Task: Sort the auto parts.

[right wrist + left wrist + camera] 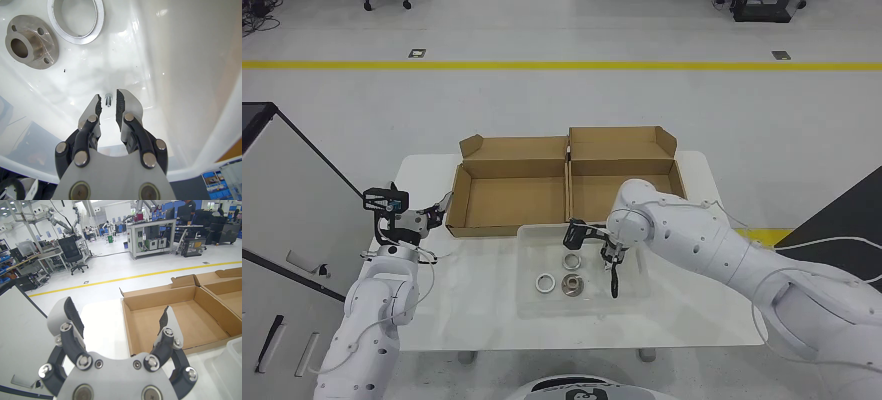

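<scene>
A clear plastic bin (532, 240) on the white table holds a metal flange (573, 285) (31, 48), a silver ring (542, 283) and another ring (571, 261) (75, 20). A small silver bolt (108, 99) lies on the bin floor. My right gripper (108, 95) (611, 259) hangs inside the bin, partly open and closing, its fingertips on either side of the bolt without touching it yet. My left gripper (118, 311) (438, 208) is open and holds nothing, at the table's left edge beside the left cardboard box (208, 321) (510, 195).
Two open cardboard boxes stand side by side behind the bin, the right one (627, 190) next to the left. A grey panel (292, 190) stands left of the table. The bin's wall (217, 94) rises close beside my right gripper.
</scene>
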